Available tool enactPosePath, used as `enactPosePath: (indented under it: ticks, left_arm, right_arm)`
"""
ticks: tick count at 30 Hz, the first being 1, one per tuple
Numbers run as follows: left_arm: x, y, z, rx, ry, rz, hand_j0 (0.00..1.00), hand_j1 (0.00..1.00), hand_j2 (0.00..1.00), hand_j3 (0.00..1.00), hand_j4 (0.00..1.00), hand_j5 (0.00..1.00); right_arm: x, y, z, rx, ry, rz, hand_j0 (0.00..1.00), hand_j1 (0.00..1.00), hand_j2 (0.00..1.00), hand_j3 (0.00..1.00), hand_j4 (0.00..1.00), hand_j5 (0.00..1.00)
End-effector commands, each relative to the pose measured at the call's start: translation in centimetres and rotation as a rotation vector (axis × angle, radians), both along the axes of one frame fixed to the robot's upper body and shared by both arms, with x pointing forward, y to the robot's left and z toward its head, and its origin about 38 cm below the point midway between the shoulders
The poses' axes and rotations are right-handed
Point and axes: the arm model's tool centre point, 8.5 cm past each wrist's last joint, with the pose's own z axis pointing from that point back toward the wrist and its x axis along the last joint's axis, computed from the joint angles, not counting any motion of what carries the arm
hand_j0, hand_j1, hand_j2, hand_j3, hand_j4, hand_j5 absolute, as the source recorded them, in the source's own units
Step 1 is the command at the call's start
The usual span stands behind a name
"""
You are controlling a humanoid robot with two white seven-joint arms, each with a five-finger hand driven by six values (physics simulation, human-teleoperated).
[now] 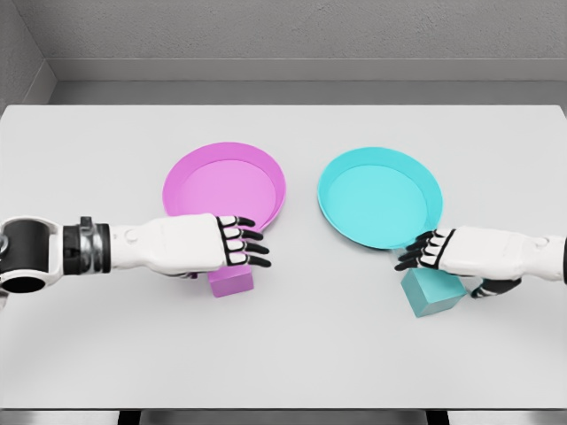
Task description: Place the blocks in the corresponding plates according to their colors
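Left hand (205, 244) covers most of pink block (232, 282), grasp unclear. Right hand (461, 254) over teal block (431, 294), grip likewise hidden.

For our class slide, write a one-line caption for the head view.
Left hand over the pink block, right hand over the cyan block, matching plates waiting behind.
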Motion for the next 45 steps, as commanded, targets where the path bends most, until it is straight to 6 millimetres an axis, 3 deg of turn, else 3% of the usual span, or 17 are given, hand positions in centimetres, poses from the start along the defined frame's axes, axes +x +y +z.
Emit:
enactPosePath:
  ticks: [1,15,22,26,45]
  left_arm:
    - [-0.2,-0.6,-0.5,0.005,0.000,-0.014,1.00,1.00,1.00,1.00,1.00,1.00]
    - [0.0,-1.2,-1.0,0.082,-0.065,-0.043,1.00,1.00,1.00,1.00,1.00,1.00]
    - [0.0,-0.9,-1.2,0.119,-0.076,-0.042,1.00,1.00,1.00,1.00,1.00,1.00]
    - [0.0,-0.8,-1.3,0.124,-0.074,-0.041,1.00,1.00,1.00,1.00,1.00,1.00]
    - [0.0,-0.5,-1.6,0.163,-0.066,-0.038,0.50,0.50,0.50,0.50,0.50,0.50]
  right_arm:
    - [-0.1,-0.4,-0.2,-0.027,0.023,-0.003,1.00,1.00,1.00,1.00,1.00,1.00]
    - [-0.2,0.3,-0.4,-0.015,0.025,0.010,1.00,1.00,1.00,1.00,1.00,1.00]
    - [-0.3,0.4,-0.3,-0.012,0.023,0.016,0.75,0.75,0.75,0.75,0.75,0.75]
    - [-0.3,0.5,-0.2,-0.010,0.022,0.017,0.71,0.71,0.71,0.71,0.71,0.71]
    - [0.7,0.5,1.3,0.001,-0.020,0.014,0.67,0.67,0.67,0.67,0.67,0.67]
